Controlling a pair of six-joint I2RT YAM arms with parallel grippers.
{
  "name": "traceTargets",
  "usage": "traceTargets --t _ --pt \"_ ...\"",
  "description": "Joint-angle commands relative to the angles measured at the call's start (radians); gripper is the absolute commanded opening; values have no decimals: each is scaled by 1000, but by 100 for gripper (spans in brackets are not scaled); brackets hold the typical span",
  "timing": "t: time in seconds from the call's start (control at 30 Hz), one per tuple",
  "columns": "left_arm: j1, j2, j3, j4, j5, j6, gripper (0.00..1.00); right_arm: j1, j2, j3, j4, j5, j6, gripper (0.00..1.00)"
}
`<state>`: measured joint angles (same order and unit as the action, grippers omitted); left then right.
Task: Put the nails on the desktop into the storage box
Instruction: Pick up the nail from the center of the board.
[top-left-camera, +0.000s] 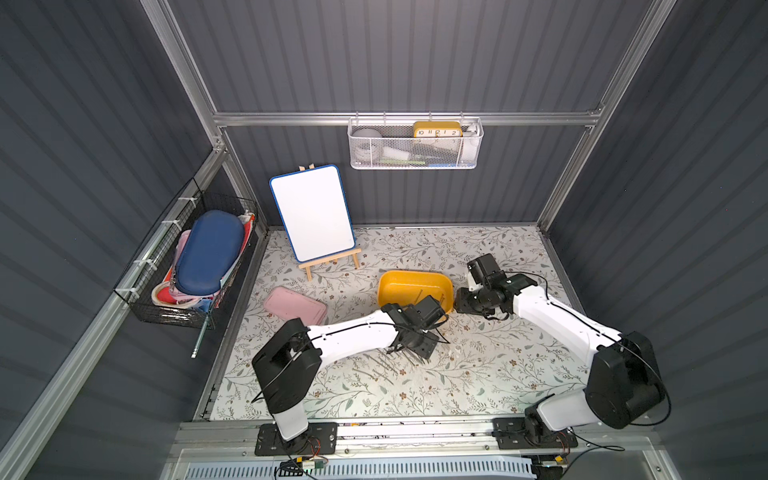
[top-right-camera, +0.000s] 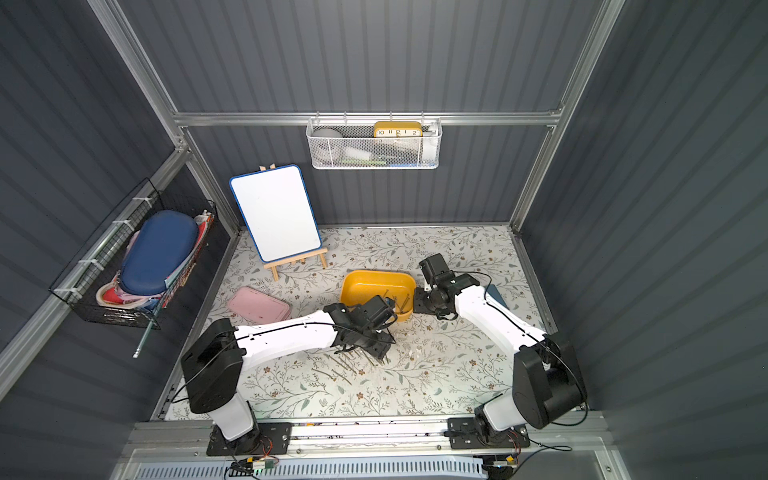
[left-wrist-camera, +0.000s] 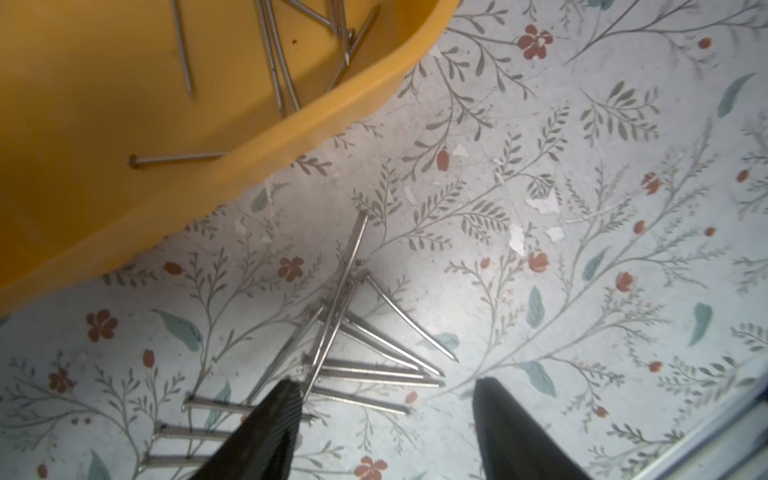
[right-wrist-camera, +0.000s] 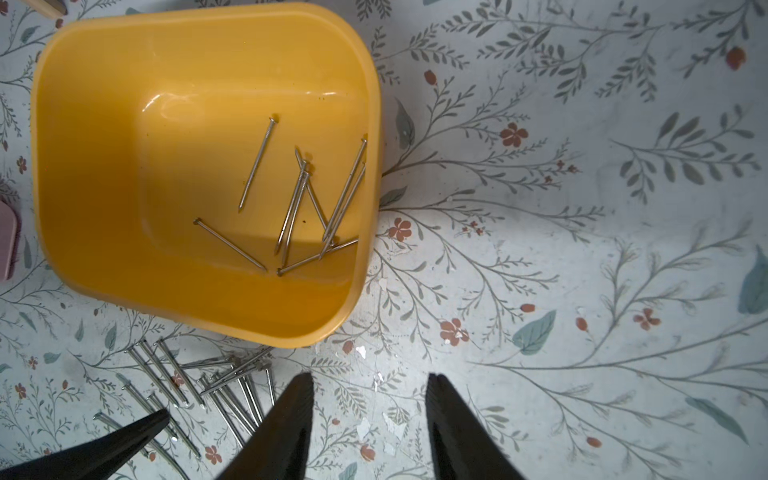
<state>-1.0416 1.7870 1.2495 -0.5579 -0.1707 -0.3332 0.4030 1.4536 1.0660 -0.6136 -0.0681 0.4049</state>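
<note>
storage box (right-wrist-camera: 104, 166) upright on the desktop (right-wrist-camera: 582, 249). boxed nails (right-wrist-camera: 299, 199): a handful loose on its floor, bunched toward one side wall. loose nails (left-wrist-camera: 365, 357): crossed pile on the desktop just outside the box's long wall on the arm-base side, not touching it. left gripper (left-wrist-camera: 386, 382): jaws well apart, low over the loose nails beside the box. one fingertip (left-wrist-camera: 282, 403) overlaps the pile, contact cannot be told, nothing clamped. right gripper (right-wrist-camera: 370, 378): jaws partly apart, empty, just off the box's corner beside the pile, bare desktop between its fingers.
</note>
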Motion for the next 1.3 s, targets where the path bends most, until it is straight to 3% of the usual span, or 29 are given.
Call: traceTargets --t 0.0,0.13,0.63,1.27 --pt "-1 68 46 -34 -73 30 62 -16 -32 -10 9 -13 -23 48" --pt "-1 138 116 -55 -108 53 53 -26 -34 -24 9 -15 -34 48" --pt "2 267 171 -42 -118 97 47 -39 -49 -77 34 -20 -54 47" --pt "11 344 191 -47 -82 141 7 -41 -58 -84 39 -26 -60 46"
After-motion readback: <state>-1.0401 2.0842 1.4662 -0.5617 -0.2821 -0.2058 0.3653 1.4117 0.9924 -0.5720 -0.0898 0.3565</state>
